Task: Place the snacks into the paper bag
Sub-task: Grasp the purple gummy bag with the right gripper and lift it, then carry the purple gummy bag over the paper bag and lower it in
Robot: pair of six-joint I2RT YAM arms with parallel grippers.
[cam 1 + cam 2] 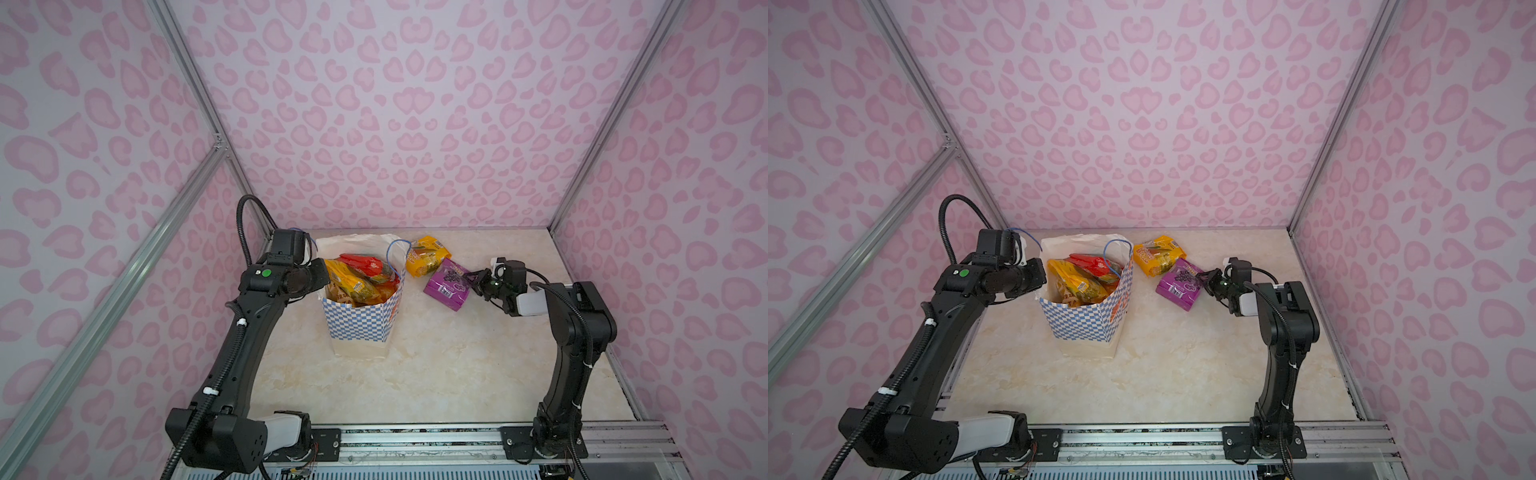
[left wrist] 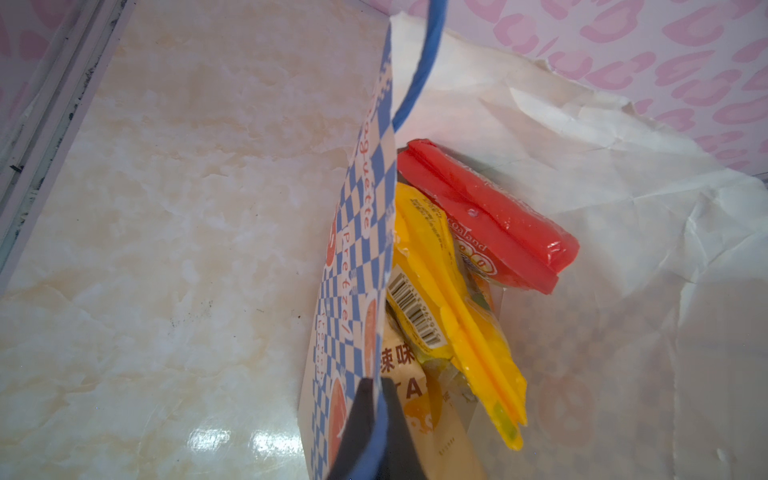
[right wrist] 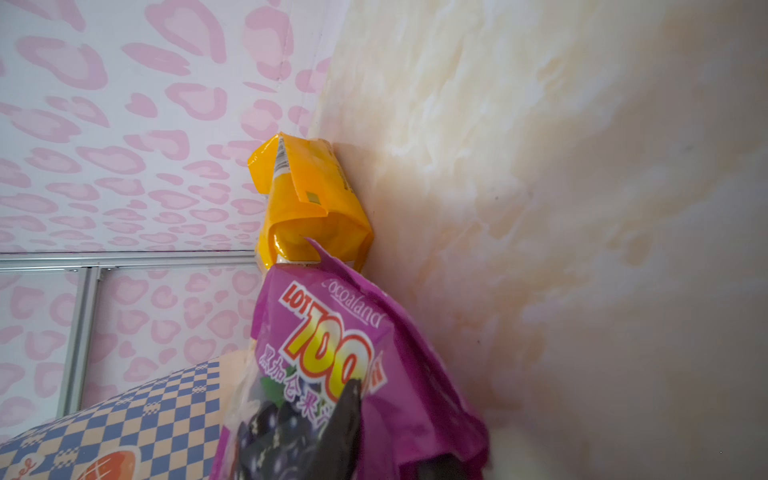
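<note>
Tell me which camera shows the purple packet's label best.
The right wrist view: the purple packet fills it close up, with its print readable. Both top views show it small and far off, next to a yellow packet, at the tips of the right gripper. The left wrist view misses it.

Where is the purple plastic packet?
In both top views the purple packet sits right of the checkered paper bag, beside the orange packet, in the right gripper.
</note>
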